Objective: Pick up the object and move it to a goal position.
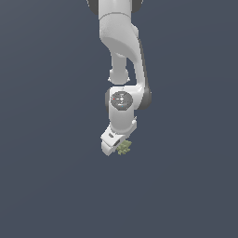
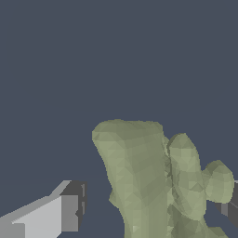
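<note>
no readable text, labels, brands, numbers or signs on anything in either view

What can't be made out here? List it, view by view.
- Exterior view: the olive-green clump is too small for detail and partly covered by the hand.
- Wrist view: the clump's base is cut off by the picture's edge.
- Either view: whether the fingers touch the clump.

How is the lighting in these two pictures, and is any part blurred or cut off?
Exterior view: flat, even light, no cast shadows or glare, and the green clump is tiny beside the pincer. Wrist view: sharp, faceted shading on the clump, which the frame edge cuts off.
</note>
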